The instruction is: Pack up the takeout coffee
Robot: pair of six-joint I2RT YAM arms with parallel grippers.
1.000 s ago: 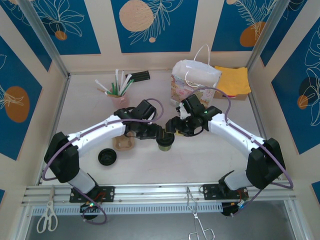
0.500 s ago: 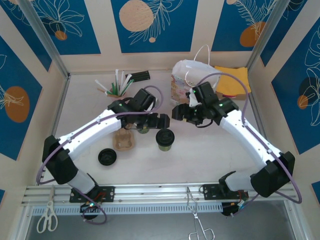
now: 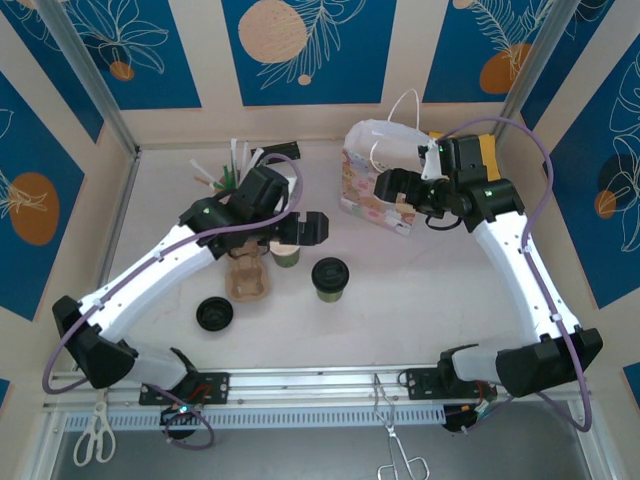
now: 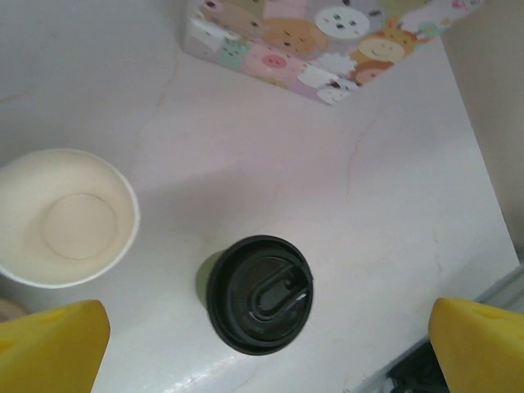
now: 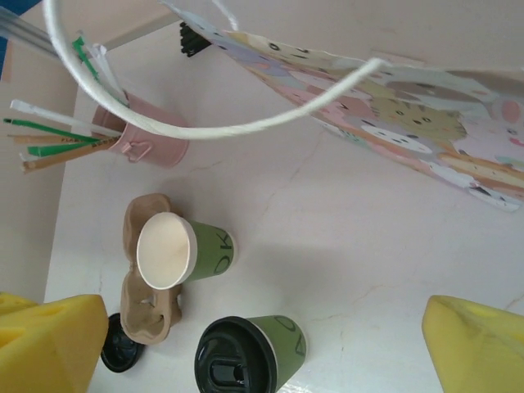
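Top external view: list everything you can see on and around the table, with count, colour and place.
lidded cup: one, green with a black lid, table centre
open cup: one, green, white inside, beside the carrier
cup carrier: one, brown, left of the cups
loose lid: one, black, in front of the carrier
straw pot: one, pink, back left
paper bag: one, pastel animal print, white handles, back right
yellow sheet: one, yellow, behind the right arm
scissors: one, white handles, front left
tongs: one, metal, front centre
left tool: one, black with yellow tips, open, over the cups
right tool: one, black with yellow tips, open, by the bag
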